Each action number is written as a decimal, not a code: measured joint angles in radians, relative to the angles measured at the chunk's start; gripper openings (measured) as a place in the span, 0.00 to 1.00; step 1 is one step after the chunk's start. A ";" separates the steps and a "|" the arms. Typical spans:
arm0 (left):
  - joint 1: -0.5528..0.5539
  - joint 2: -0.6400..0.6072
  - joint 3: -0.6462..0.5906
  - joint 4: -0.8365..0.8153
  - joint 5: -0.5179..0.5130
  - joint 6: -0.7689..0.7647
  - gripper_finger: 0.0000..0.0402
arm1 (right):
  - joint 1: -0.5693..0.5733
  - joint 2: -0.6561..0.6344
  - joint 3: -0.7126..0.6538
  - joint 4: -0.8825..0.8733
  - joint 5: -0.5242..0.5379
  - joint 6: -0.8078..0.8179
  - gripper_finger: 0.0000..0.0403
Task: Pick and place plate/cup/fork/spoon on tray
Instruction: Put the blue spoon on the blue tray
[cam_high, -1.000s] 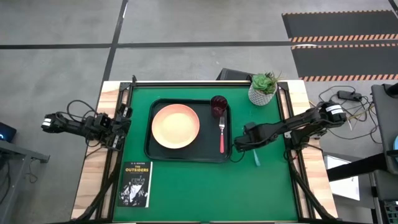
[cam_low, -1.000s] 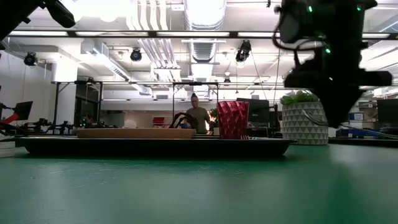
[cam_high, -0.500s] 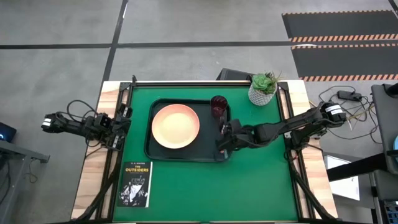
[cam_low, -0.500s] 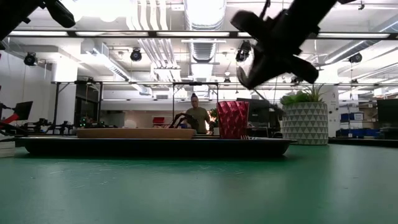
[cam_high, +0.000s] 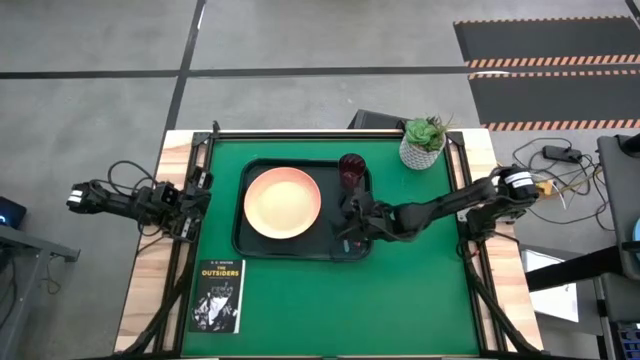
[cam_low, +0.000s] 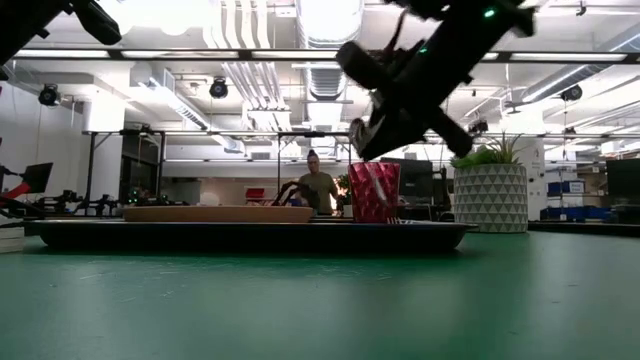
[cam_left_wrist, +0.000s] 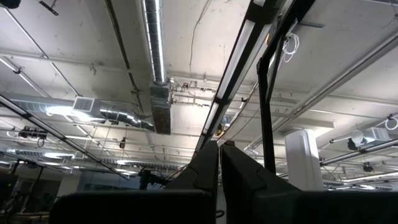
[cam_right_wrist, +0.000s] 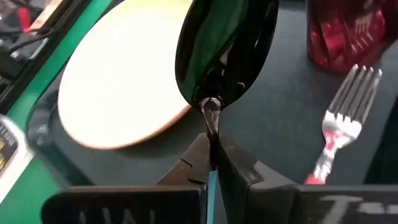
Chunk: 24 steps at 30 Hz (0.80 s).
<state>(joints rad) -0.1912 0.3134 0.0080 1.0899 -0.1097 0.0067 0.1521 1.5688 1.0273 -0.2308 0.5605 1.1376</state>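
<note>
Right gripper (cam_right_wrist: 210, 163) clamped on blue-handled silver spoon (cam_right_wrist: 225, 46), above dark rectangular tray (cam_high: 240, 235), between salmon-pink round plate (cam_high: 283, 203) and pink-handled fork (cam_right_wrist: 341, 129). Left gripper (cam_left_wrist: 219, 163) closed, idle at table's left edge.

The spoon (cam_right_wrist: 225, 46) clamped in the right gripper (cam_right_wrist: 210, 163) has a polished metal bowl, mirror-glossy and reflecting green, on a light blue plastic handle. Just beside it, the fork (cam_right_wrist: 341, 118) shows bright metal prongs and a pink-red plastic handle. Beyond the gripper's fingers, the plate (cam_right_wrist: 124, 81) looks smooth and matt, and the cup (cam_right_wrist: 339, 31) is translucent, faceted red plastic. The tray (cam_right_wrist: 273, 143) beneath them is dark and matt. The table covering (cam_high: 420, 300) looks like matt green cloth.
</note>
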 joint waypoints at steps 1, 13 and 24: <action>0.000 0.000 0.000 0.000 0.000 0.000 0.00 | -0.011 0.010 0.012 -0.003 -0.010 -0.007 0.02; 0.000 0.005 0.000 -0.001 0.000 -0.001 0.00 | -0.081 0.093 0.204 -0.248 -0.117 -0.048 0.02; 0.000 0.006 0.000 -0.017 0.000 -0.001 0.00 | -0.162 0.097 0.362 -0.419 -0.489 0.050 0.02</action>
<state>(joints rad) -0.1913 0.3189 0.0082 1.0727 -0.1093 0.0055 -0.0095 1.6662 1.3890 -0.6499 0.0711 1.1874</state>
